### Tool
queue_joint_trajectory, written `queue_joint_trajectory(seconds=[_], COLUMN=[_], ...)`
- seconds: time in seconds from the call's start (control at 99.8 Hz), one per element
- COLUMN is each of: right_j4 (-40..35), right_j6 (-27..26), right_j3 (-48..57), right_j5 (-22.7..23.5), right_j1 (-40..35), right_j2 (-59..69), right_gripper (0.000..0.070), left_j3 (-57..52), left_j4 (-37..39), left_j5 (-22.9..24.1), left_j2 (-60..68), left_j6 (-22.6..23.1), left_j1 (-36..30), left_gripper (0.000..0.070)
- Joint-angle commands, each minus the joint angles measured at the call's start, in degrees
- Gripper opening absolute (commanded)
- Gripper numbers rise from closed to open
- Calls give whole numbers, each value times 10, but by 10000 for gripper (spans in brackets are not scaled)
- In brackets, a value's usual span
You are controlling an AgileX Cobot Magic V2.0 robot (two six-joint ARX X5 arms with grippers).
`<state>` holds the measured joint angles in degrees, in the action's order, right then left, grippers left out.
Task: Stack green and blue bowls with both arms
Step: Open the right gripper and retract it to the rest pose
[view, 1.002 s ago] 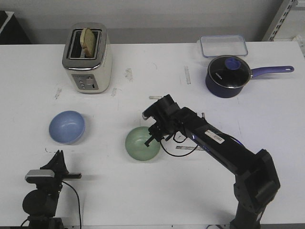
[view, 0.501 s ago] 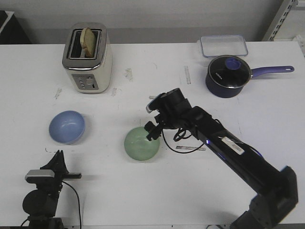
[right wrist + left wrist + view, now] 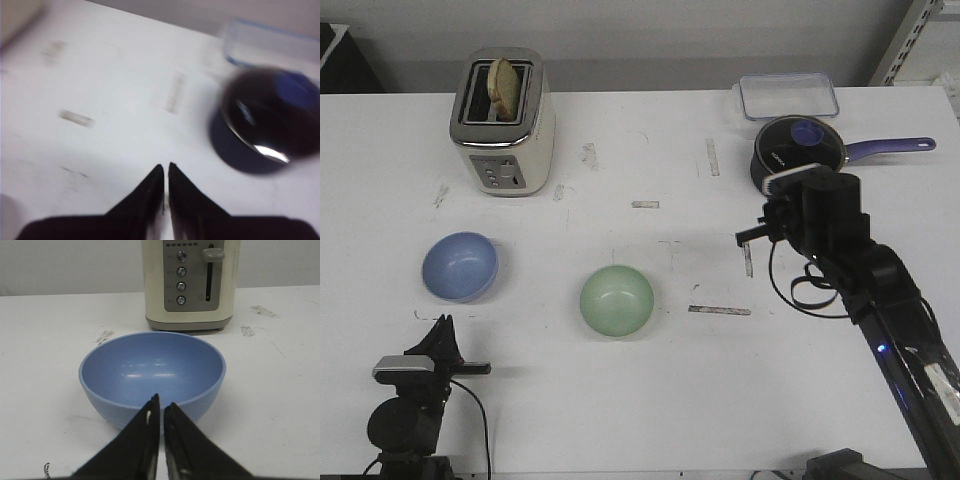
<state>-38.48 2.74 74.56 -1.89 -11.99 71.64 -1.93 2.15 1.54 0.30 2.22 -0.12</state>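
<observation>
The light blue bowl (image 3: 460,266) sits upright on the white table at the left. It fills the left wrist view (image 3: 152,371). My left gripper (image 3: 161,406) is shut and empty, its tips just short of the bowl's near side; in the front view it (image 3: 442,328) is low at the left. The mint green bowl (image 3: 617,300) sits upright near the table's middle, alone. My right gripper (image 3: 748,239) is raised well to the right of the green bowl. It is shut and empty in the blurred right wrist view (image 3: 165,168).
A cream toaster (image 3: 503,120) with a slice of bread stands at the back left, behind the blue bowl (image 3: 190,285). A dark saucepan with a purple handle (image 3: 798,155) and a clear lidded container (image 3: 789,96) stand at the back right, near my right arm.
My right arm has left the green bowl and swung back to the right and up. The green bowl stays where it was left. The left arm has not moved.
</observation>
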Motion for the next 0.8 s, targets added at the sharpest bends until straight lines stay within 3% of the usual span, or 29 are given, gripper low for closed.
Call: queue_joint_trajectory(seconds=[0.0,0.22,0.381,0.561,0.691,0.791], right_j4=[19,104,139,165,170,178], right_j6=[-9,-33,-34,-34,-31,-30], right_j3=[-52,-272,-375,-429,-437,-437], right_j5=[-2,0,-1,-1,-1,-1], right_j1=[22,97,112,112,112,112], right_j2=[-35,-204,-322,-417,-449,-454], right_gripper=[0,0,0,0,0,0], left_j3=[12,12,12,12,6,-26], left_j4=[5,5,5,11,54,87], left_j5=[0,0,0,0,0,0], left_j2=[-1,-1,-1,-1,-1,1], left_j6=[-1,-1,-1,-5,-55,-59], left_j1=[0,0,0,0,0,0], left_gripper=[2,3,3,1,1,1])
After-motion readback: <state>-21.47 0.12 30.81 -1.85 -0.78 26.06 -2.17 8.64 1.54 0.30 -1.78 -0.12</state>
